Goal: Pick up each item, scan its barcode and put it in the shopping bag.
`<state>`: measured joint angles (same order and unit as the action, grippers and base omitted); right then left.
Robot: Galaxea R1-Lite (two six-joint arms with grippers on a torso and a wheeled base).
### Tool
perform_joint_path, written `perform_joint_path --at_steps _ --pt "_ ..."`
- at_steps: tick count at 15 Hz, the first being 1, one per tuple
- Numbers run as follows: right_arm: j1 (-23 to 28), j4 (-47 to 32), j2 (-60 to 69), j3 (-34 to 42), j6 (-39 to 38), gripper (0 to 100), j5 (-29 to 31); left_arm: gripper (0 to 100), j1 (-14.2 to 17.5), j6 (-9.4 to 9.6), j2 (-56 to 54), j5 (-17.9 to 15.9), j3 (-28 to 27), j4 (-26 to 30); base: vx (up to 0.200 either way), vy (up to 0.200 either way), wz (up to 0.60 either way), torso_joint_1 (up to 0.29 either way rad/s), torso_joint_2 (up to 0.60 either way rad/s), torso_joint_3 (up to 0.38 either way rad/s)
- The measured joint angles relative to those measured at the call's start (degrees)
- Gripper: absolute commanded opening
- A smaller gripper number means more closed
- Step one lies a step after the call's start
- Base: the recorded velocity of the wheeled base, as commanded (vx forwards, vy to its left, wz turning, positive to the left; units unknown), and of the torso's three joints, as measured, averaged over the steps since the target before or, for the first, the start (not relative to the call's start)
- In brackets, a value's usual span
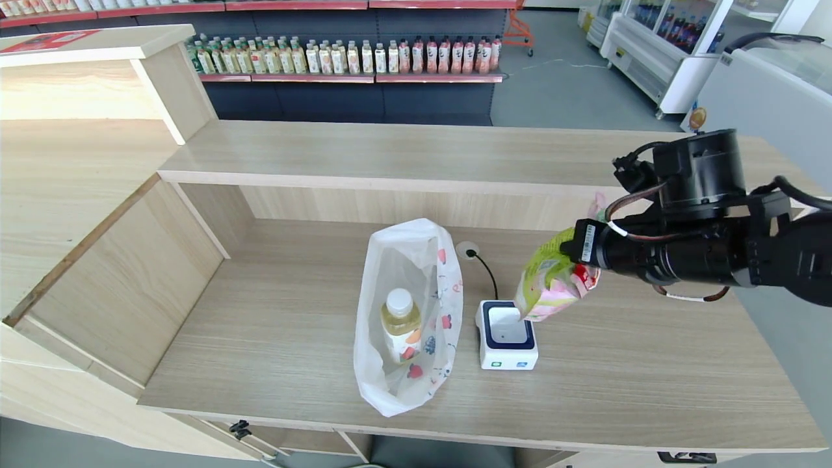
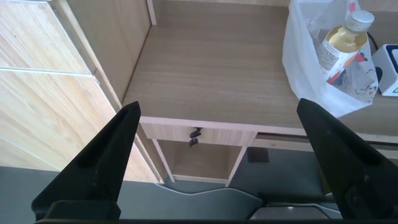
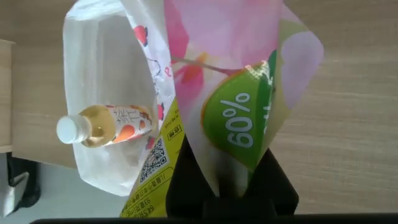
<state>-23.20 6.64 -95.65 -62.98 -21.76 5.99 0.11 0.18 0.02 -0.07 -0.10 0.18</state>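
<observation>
Glossy crinkled pouch [image 1: 549, 279] above boxy scanner [image 1: 509, 338]

Checkout counter [image 1: 279, 325]: the scanner [image 1: 508, 335] sits mid-counter, with the shopping bag [image 1: 406, 260] just beside it on the left.

A bottle [image 1: 401, 323] sits inside the bag, left of the scanner. A pouch [image 1: 549, 279] hangs just above the scanner, toward its right, clamped in the right gripper [image 1: 574, 259]. A cable [image 1: 487, 273] runs from behind the scanner to a port [image 1: 467, 249] in the counter. Farther behind the scanner rises a ledge [image 1: 390, 153], and well beyond that stand shelves of bottles [image 1: 344, 57].
</observation>
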Motion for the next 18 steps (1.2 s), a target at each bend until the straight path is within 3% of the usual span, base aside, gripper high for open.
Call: perform_joint_path --at_steps 2,5,7,12,18 --pt "0.38 9.8 0.22 4.22 7.07 0 -3.78 100 0.02 -0.07 0.0 0.0 0.0 0.0 0.0 0.0 0.0 0.0 0.0 0.0" --pt "2.91 26.03 -2.26 10.86 18.86 0 -14.03 100 0.1 -0.09 0.0 0.0 0.0 0.0 0.0 0.0 0.0 0.0 0.0 0.0" --pt "4.74 31.87 -5.14 12.7 22.6 0 -19.7 100 0.1 -0.09 0.0 -0.02 0.0 -0.02 0.0 0.0 0.0 0.0 0.0 0.0" --pt "5.6 32.52 -9.69 10.42 23.32 0 -30.23 100 0.05 -0.09 0.0 0.0 0.0 0.0 0.0 0.0 0.0 0.0 0.0 0.0" --pt "5.38 32.57 -17.2 2.47 25.1 0 -31.51 100 0.05 -0.09 0.0 -0.02 0.0 -0.02 0.0 0.0 0.0 0.0 0.0 0.0"
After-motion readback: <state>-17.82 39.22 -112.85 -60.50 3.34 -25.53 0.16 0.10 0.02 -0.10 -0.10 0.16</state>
